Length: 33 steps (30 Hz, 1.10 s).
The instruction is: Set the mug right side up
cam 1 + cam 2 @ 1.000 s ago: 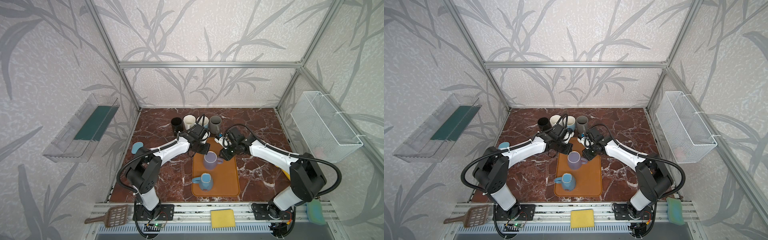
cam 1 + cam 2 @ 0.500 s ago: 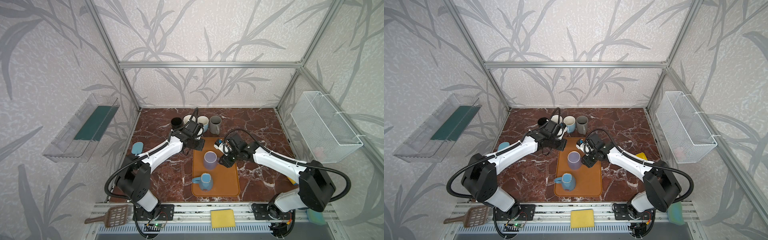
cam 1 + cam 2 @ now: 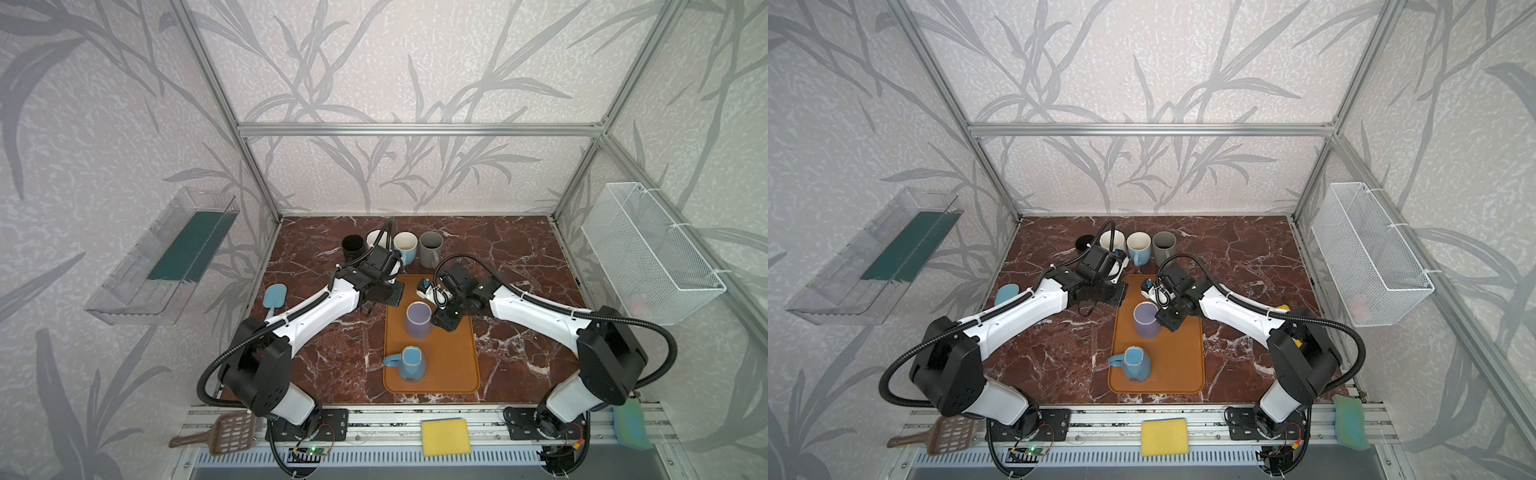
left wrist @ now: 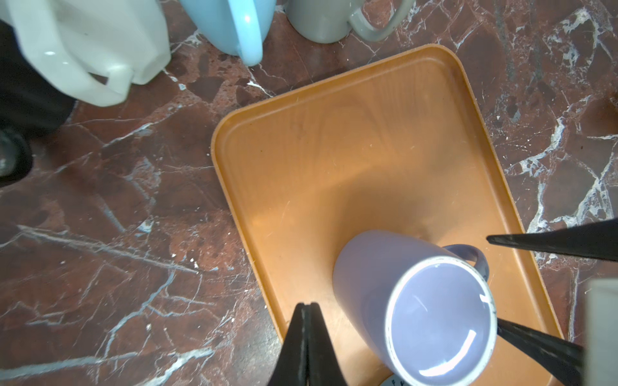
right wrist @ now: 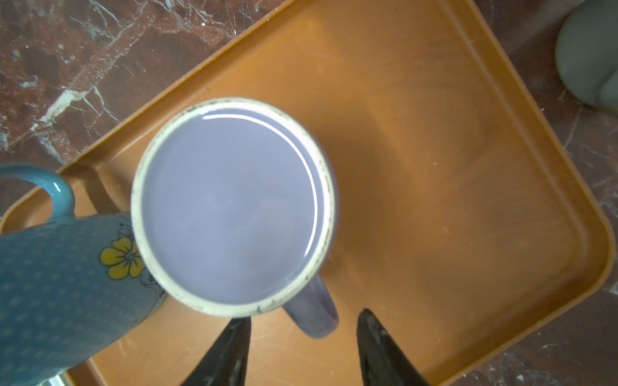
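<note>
Near centre of both top views, base-up on orange tray (image 3: 453,361): lilac mug (image 3: 417,321). Likely stiff, slick, breakable glazed ceramic; grab handle (image 4: 468,254). Right pincer (image 5: 306,316): half open astride handle, empty. Left pincer (image 4: 306,305): closed, empty.

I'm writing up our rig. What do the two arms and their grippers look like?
The left arm and right arm match: white link shells, black joints, a black ribbed cable looping alongside each. The left gripper and right gripper have tapered black fingers.
</note>
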{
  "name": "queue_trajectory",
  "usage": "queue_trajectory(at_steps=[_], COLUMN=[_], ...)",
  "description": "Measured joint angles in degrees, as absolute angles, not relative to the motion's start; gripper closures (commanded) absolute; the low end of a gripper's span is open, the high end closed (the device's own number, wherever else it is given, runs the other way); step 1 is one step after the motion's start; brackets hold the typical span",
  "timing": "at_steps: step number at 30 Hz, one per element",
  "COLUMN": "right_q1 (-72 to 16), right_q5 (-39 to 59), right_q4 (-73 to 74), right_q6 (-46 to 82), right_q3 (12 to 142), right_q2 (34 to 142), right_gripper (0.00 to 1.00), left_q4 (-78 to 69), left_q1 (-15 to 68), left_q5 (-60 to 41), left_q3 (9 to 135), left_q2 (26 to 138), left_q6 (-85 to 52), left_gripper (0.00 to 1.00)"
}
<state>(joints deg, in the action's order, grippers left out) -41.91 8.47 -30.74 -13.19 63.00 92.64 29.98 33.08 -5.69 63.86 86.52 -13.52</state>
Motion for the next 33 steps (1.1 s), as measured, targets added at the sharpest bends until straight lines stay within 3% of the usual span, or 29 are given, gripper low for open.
queue_trajectory(at_steps=[17,33], right_q1=[-44.58,-45.41], right_q5=[7.79,5.80], right_q4=[-35.35,-40.82], right_q6=[-15.03,-18.00], right_q3=[68.34,74.78], right_q2=[96.71,103.13], right_gripper=[0.66,0.72], left_q4=[29.95,29.93], left_q1=[32.32,31.79], left_q5=[-3.11,-3.05], left_q3=[61.45,60.20], left_q2=[84.23,82.63], left_q6=[-13.47,-13.45], left_gripper=[0.95,0.95])
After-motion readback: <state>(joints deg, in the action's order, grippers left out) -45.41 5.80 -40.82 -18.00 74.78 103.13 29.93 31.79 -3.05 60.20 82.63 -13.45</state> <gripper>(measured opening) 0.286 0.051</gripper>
